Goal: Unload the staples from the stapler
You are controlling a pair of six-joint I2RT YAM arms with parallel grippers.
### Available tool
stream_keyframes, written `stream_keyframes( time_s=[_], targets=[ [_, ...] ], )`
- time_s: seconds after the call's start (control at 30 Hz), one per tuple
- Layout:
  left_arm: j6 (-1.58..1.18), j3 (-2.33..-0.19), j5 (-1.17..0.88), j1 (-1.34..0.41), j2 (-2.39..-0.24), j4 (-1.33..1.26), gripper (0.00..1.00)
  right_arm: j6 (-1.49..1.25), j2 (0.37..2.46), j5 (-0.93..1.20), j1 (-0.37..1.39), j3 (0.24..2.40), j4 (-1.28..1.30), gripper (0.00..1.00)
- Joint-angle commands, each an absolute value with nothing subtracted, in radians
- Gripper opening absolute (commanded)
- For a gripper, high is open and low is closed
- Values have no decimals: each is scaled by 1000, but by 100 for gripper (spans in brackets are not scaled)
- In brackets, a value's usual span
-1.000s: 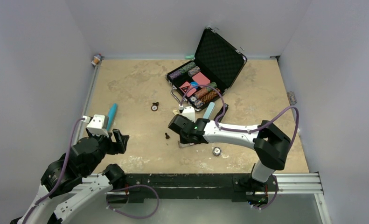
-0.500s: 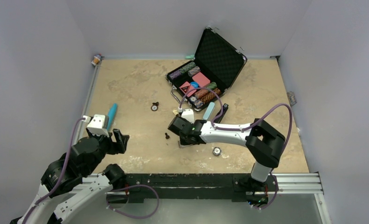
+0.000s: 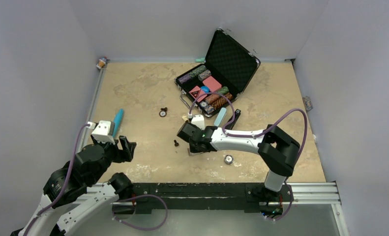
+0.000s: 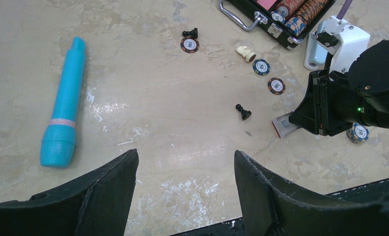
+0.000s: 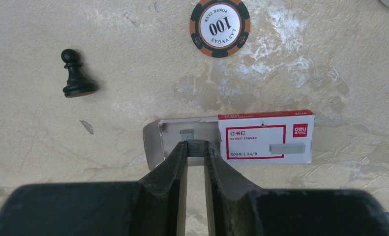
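Observation:
My right gripper (image 5: 196, 148) is shut on a short silver-grey strip of staples (image 5: 197, 145), held over the open inner tray (image 5: 155, 142) of a red-and-white staple box (image 5: 266, 137). A smaller staple piece (image 5: 187, 132) lies in the tray. In the top view the right gripper (image 3: 194, 147) points down at the box (image 3: 196, 153). The stapler (image 3: 220, 116), light blue with a black part beside it, lies behind the right arm. My left gripper (image 4: 185, 162) is open and empty, hovering near the front left (image 3: 126, 147).
An open black case (image 3: 217, 83) of poker chips stands at the back. A teal tube (image 4: 64, 105) lies on the left. A black pawn (image 5: 74, 81) and a poker chip (image 5: 220, 27) lie close to the box; more chips (image 4: 276, 85) and chess pieces are scattered mid-table.
The right arm's elbow has shifted slightly left and forward; its gripper stays over the staple box. The left arm has not moved.

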State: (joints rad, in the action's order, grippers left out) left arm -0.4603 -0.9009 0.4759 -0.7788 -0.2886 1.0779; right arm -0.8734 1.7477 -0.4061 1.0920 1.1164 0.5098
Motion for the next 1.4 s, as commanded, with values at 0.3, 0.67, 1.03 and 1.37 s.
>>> stream_keyframes(
  time_s=[0.3, 0.67, 1.03, 1.37],
  targets=[
    [-463, -894, 480, -773, -303, 1043, 75, -882, 1758, -431, 1087, 1119, 537, 23],
    [-463, -894, 480, -773, -305, 1043, 75, -886, 1726, -444, 1088, 1151, 574, 38],
    [-463, -893, 479, -773, -310, 1043, 75, -880, 1638, -424, 1089, 1167, 563, 35],
    [-465, -892, 486, -773, -314, 1045, 75, -882, 1489, -397, 1089, 1092, 513, 32]
  ],
)
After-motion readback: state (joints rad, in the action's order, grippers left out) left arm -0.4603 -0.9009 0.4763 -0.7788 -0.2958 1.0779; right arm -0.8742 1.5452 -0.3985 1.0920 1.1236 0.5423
